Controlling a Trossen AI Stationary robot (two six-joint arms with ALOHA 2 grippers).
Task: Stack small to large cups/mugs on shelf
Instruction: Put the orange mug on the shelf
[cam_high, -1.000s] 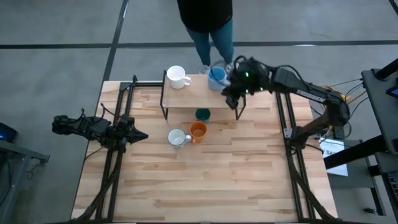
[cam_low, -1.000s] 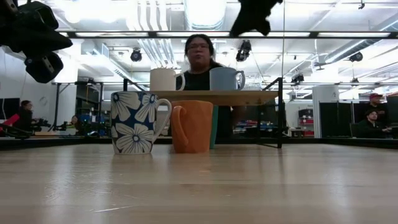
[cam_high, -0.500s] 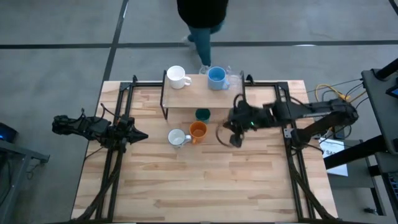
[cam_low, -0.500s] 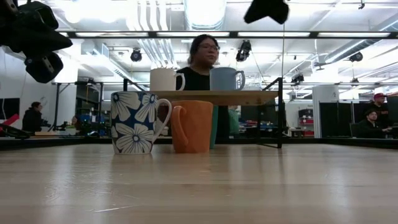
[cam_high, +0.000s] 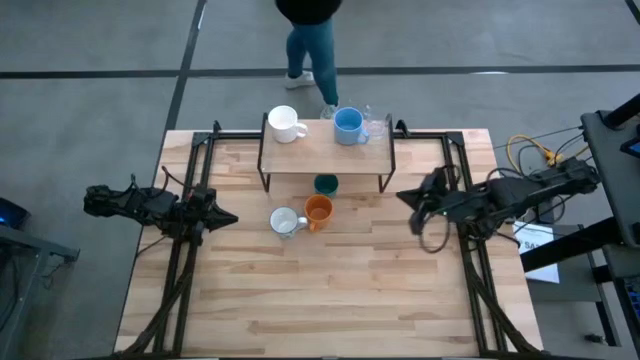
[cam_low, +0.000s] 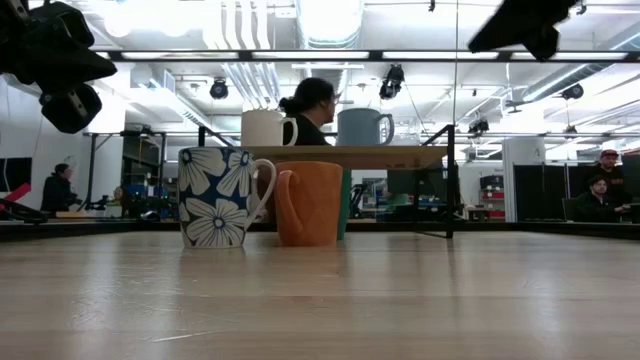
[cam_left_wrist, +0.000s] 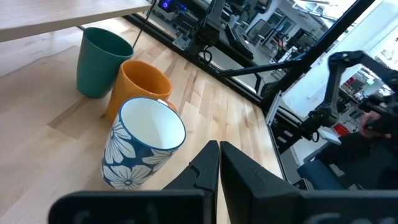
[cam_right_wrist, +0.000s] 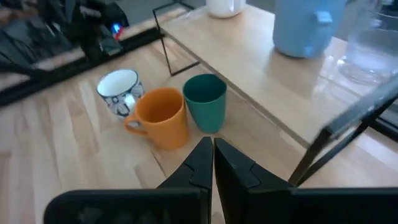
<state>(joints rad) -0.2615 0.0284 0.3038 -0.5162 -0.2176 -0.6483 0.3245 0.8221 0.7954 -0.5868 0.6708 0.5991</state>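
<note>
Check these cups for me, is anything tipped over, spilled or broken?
Nothing stands out. The white mug, light blue mug and clear glass stand upright on the shelf.

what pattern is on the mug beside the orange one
White flowers on dark blue, on the patterned mug; clearest in the low view.

Left arm: drawn back at the left edge of the light wooden table (cam_high: 330, 300), above the surface, its left gripper (cam_high: 228, 220) pointing inward toward the table's middle, fingers (cam_left_wrist: 208, 165) pressed together with nothing between them.

Right arm: folded at the table's right edge, above the surface, its right gripper (cam_high: 405, 196) pointing inward toward the table's middle. Fingers (cam_right_wrist: 202, 158) closed tip to tip, holding nothing.
</note>
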